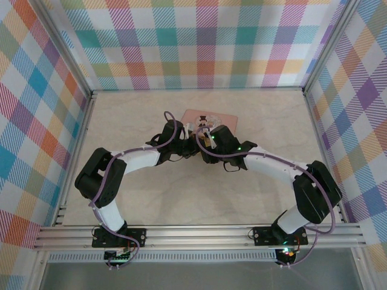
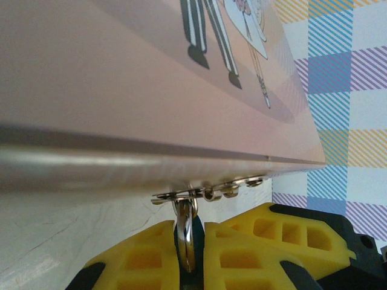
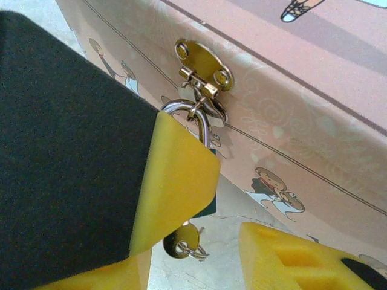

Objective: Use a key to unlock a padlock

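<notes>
Bluish-dark and small, the metal padlock (image 3: 205,130) hangs by its silvery shackle from the round gold-coloured hasp (image 3: 202,63) on the front wall of the pink rectangular tin (image 3: 314,90) with cartoon figures. Just below the lock's body dangles the small metal key (image 3: 180,243); whether it sits in the keyhole I cannot tell. The left gripper (image 2: 188,234) is pinched tight on the padlock from the left. The right gripper (image 3: 230,205) stands partly spread, one yellow finger on either side of the key. The tin lies on the pale marbled table (image 1: 133,115).
</notes>
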You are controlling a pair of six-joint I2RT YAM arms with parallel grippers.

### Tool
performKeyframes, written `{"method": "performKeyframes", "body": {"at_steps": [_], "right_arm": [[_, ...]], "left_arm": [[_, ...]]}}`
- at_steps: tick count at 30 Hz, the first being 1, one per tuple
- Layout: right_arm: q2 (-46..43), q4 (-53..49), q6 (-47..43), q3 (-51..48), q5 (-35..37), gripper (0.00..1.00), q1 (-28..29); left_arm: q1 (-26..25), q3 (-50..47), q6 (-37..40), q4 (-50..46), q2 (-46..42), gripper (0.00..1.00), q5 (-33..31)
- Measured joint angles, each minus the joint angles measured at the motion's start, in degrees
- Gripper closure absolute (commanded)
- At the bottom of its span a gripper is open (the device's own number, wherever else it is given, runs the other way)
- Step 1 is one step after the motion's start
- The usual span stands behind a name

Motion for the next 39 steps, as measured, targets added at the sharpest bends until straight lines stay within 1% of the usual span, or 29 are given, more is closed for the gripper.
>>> {"method": "performKeyframes", "body": {"at_steps": [12,19,20,21,23,24,26,29,33,35,39], "right_arm": [[3.26,-2.01,-2.71,2.29,1.42,0.63,0.48],[3.58,-4.09,-4.04,3.89,2.47,0.66,1.14],[3.58,-4.17,-4.26,3.96,2.62,0.71,1.16],[3.58,-4.24,-4.46,4.02,2.71,0.81,1.29],[3.58,-4.22,-4.87,4.13,2.60,0.97,1.44],[3.58,-4.26,-4.87,4.22,2.69,1.00,1.46],[3.58,-4.26,-5.09,4.22,2.73,1.00,1.51],[3.58,-4.22,-5.29,4.22,2.58,1.00,1.51],[3.58,-3.78,-5.25,4.02,1.99,1.00,1.51],[3.58,-3.04,-5.03,3.32,1.60,1.00,1.51],[3.58,-0.22,-4.39,1.16,0.11,1.00,1.51]], "left_arm": [[0.00,0.00,-0.02,0.09,0.00,0.93,0.00],[0.02,0.00,-0.02,0.26,0.00,0.93,-0.02],[0.02,0.00,-0.02,0.28,0.00,0.93,-0.02],[0.02,0.00,-0.02,0.28,0.00,0.93,-0.04],[0.02,0.00,0.02,0.37,0.00,0.93,-0.04],[0.02,0.00,0.04,0.35,0.00,0.93,-0.07],[0.02,0.00,0.22,0.13,0.00,0.92,-0.20],[0.02,0.00,0.24,0.17,0.00,0.87,-0.33],[0.02,0.00,0.31,0.11,0.00,0.70,-0.48],[0.04,0.00,0.20,0.17,-0.02,0.64,-0.31],[0.00,-0.63,0.02,0.04,-0.11,0.61,-0.35]]}}
